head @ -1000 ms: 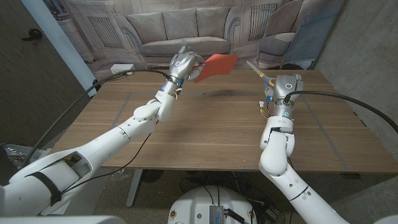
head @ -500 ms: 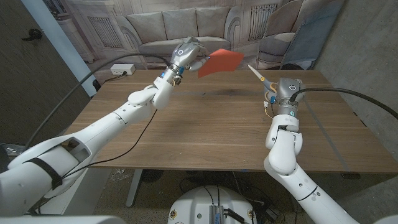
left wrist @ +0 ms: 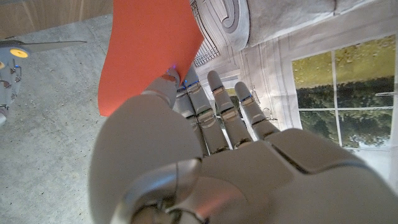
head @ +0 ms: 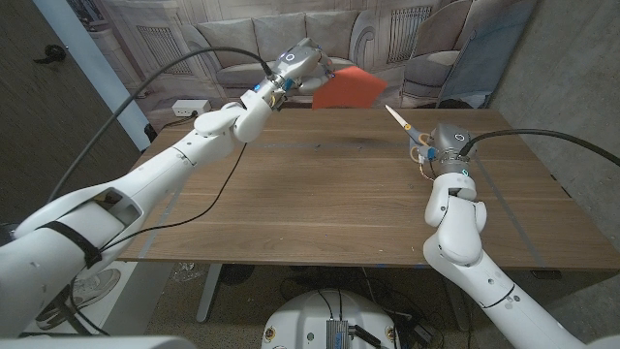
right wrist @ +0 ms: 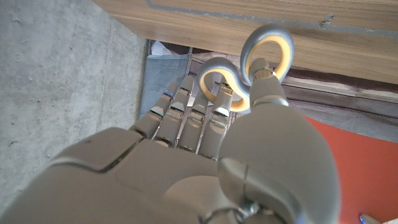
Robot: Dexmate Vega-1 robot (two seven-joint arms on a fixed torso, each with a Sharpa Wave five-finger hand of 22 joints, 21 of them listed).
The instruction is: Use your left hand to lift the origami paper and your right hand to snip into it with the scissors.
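On my head camera I have the left hand [head: 295, 66] raised at about eleven o'clock over the far edge of the wooden table [head: 320, 194], pinching the orange origami paper [head: 349, 87] by one edge so the sheet hangs in the air, clear of the tabletop, spreading toward the right hand. In the left wrist feed the thumb and the nearest fingers [left wrist: 186, 93] close on the lower edge of the paper [left wrist: 149, 50], while the remaining fingers lie straight alongside, not touching it. My right hand [head: 441, 143] sits at about two o'clock, above the table's right half, holding the scissors [head: 402, 121]; the pale blades point up and toward the paper, their tip near the sheet's lower corner but apart from it. In the right wrist feed the fingers [right wrist: 186, 112] are curled into the grey handle loops [right wrist: 249, 68], yellow inside, with the thumb through one of them. The blades look closed or nearly closed. Behind the table hangs a printed backdrop of a sofa [head: 281, 39].
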